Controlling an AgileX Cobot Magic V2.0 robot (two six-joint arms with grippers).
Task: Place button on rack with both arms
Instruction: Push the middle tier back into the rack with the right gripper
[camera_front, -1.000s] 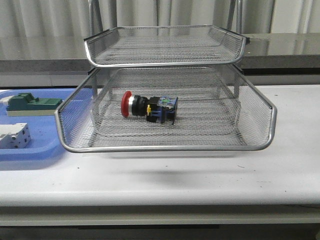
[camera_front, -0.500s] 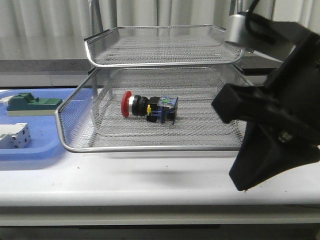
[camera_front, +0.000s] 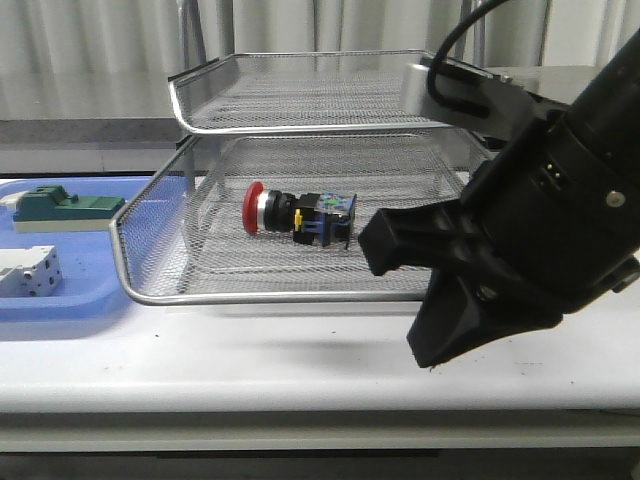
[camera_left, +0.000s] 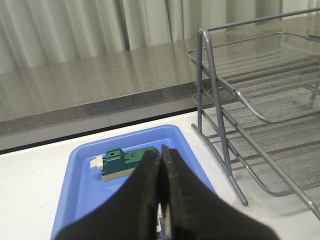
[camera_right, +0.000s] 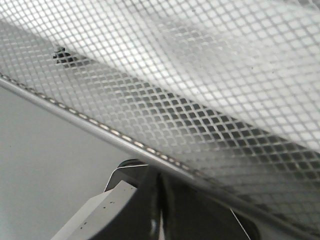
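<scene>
Here the button (camera_front: 297, 217) lies on its side on the mesh floor of the pulled-out lower tray of the rack (camera_front: 330, 296), red head pointing to the left and the blue-yellow block to the right; nothing touches it. An upper tray sits above and further back. In the front view the right arm (camera_front: 530, 230) fills the right side, low over the white counter (camera_front: 250, 370) in front of the tray's right front corner. The right gripper (camera_right: 159, 212) has its two dark fingers pressed together with nothing between them, just beneath the tray's wire rim and mesh. The left gripper (camera_left: 161, 190) is likewise closed and empty, its fingers meeting above the blue tray (camera_left: 80, 160), which holds a green block (camera_left: 125, 160); the rack's frame legs stand just beside that tray. A white terminal block (camera_front: 28, 272) also rests in the blue tray.
</scene>
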